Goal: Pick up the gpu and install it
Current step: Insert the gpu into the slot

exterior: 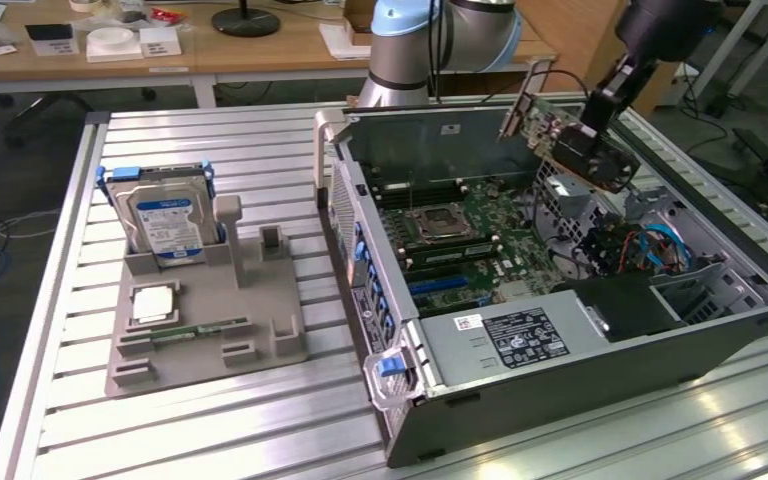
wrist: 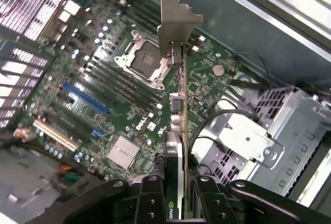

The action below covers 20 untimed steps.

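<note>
The open computer case (exterior: 357, 230) is taking up the centre and right of the exterior view, with its motherboard (exterior: 478, 240) lying bare inside. At the upper right, above the board, the gripper (exterior: 592, 125) is clamping the graphics card (exterior: 555, 135), its fingers partly closed on the card's two faces. The card is hanging tilted and touching nothing. Doing this well likely means keeping the card edge-down, squaring it to a slot, and steering clear of the cables. I am counting one case, one card, one hard drive (exterior: 164, 220), one memory stick (exterior: 204, 327) and, as far as I can tell, one long blue slot (wrist: 85, 97).
</note>
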Motion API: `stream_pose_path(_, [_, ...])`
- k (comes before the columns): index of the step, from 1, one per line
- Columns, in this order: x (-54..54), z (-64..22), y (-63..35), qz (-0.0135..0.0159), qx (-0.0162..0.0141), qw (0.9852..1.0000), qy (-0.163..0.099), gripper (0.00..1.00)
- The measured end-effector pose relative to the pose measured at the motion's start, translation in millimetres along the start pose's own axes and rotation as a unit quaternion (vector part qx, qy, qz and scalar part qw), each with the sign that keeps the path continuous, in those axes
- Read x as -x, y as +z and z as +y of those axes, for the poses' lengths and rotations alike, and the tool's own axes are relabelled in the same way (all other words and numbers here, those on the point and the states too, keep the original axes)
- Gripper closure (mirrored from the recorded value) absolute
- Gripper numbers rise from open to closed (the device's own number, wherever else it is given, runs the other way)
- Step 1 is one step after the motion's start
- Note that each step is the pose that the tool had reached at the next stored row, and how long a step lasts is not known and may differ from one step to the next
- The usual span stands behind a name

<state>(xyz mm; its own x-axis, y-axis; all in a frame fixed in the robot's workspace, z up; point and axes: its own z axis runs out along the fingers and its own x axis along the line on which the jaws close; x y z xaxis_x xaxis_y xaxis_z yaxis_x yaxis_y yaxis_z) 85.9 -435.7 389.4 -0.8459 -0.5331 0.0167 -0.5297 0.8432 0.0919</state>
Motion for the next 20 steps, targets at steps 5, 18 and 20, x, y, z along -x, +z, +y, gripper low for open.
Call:
stream_pose_path(5, [0.0, -0.1, 1.3, 0.0042, -0.0008, 0.9990, -0.046, 0.73])
stream_pose_path(18, [0.1, -0.5, 4.9, 0.0150, -0.0027, 0.9866, -0.163, 0.73])
stream_pose_path(20, [0.1, -0.5, 5.4, 0.0166, -0.0030, 0.9835, -0.180, 0.73])
